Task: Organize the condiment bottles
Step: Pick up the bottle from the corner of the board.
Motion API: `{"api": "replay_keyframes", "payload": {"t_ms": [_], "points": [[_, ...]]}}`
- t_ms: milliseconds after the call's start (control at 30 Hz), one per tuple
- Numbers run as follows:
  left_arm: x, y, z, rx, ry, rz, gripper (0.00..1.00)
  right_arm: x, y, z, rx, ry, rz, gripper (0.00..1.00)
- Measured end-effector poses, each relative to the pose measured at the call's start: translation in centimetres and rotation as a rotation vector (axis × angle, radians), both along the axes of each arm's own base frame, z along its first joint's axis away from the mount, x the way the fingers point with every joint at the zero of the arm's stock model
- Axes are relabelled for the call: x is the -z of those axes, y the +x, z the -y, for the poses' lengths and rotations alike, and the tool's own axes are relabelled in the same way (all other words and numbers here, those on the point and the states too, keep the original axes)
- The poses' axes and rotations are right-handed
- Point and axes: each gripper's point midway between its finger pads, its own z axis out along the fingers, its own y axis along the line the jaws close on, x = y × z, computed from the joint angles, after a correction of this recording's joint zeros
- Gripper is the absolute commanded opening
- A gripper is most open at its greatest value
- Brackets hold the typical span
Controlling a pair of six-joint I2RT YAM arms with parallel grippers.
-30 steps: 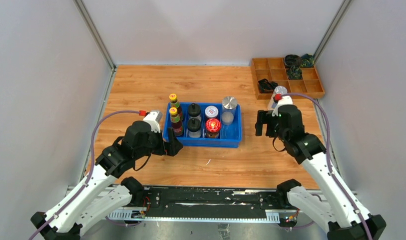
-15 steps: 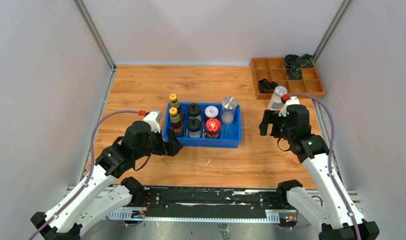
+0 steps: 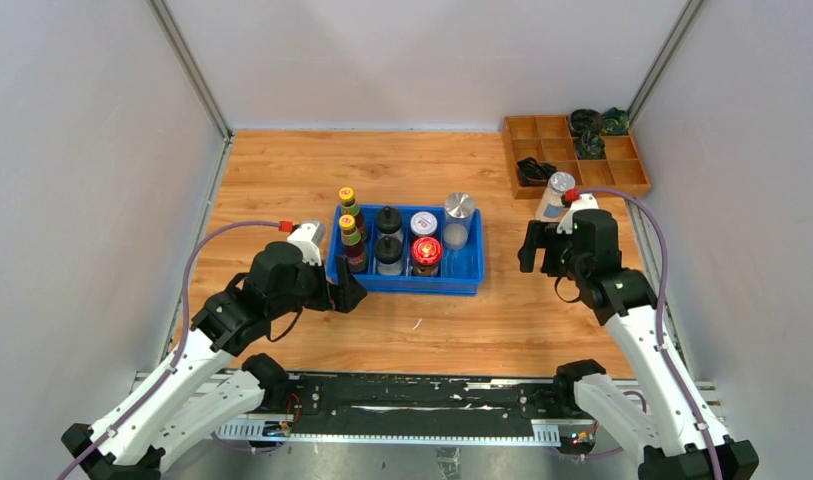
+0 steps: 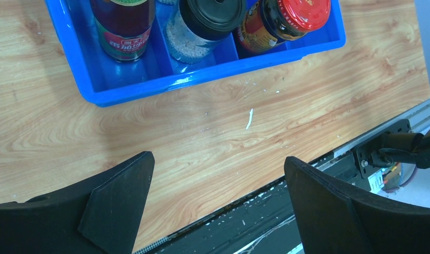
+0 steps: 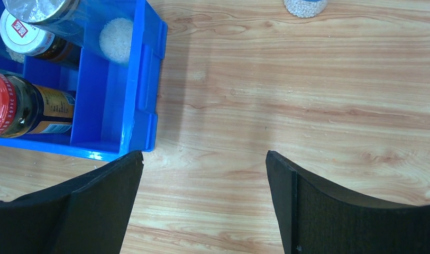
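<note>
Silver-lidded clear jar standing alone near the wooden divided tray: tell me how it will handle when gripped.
The silver-lidded clear jar looks tall and narrow, so a sideways push would probably tip it. Its smooth clear wall is likely rigid but rather slippery. The white granules at its bottom probably add some weight low down.

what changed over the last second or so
The right gripper shifted slightly to the right, open and empty, uncovering more of the silver-lidded jar beside the wooden tray. Nothing was grasped or released. The left gripper, that jar and the seven bottles in the blue bin stayed put.
</note>
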Motion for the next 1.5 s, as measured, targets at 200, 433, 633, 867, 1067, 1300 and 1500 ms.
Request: {"api": "replay_keyframes", "payload": {"t_ms": [200, 433, 633, 867, 1067, 1300, 1500], "points": [[-0.1, 0.1, 0.1, 0.001, -0.003, 0.004, 1.00, 0.2, 0.0, 0.0, 0.002, -0.001, -0.005, 0.92], [0.1, 0.0, 0.1, 0.002, -0.022, 0.016, 1.00, 1.3, 0.9, 0.3, 0.024, -0.021, -0.046, 0.90], [0.4, -0.2, 0.2, 0.010, -0.031, 0.015, 1.00, 0.5, 3.7, 1.5, 0.108, -0.065, -0.039, 0.90], [0.2, -0.3, 0.4, 0.017, -0.042, 0.021, 1.00, -2.5, 9.2, 3.9, 0.261, -0.128, 0.050, 0.90], [-0.5, -0.5, 0.4, 0.017, -0.071, 0.037, 1.00, -3.1, 14.1, 6.9, 0.362, -0.142, 0.044, 0.89], [-1.0, -0.8, 0.3, 0.014, -0.098, 0.057, 1.00, -0.6, 17.7, 9.1, 0.398, -0.137, -0.026, 0.88], [-0.3, -1.0, 0.2, 0.016, -0.087, 0.039, 1.00, 2.4, 18.8, 9.7, 0.385, -0.120, -0.099, 0.87]]}}
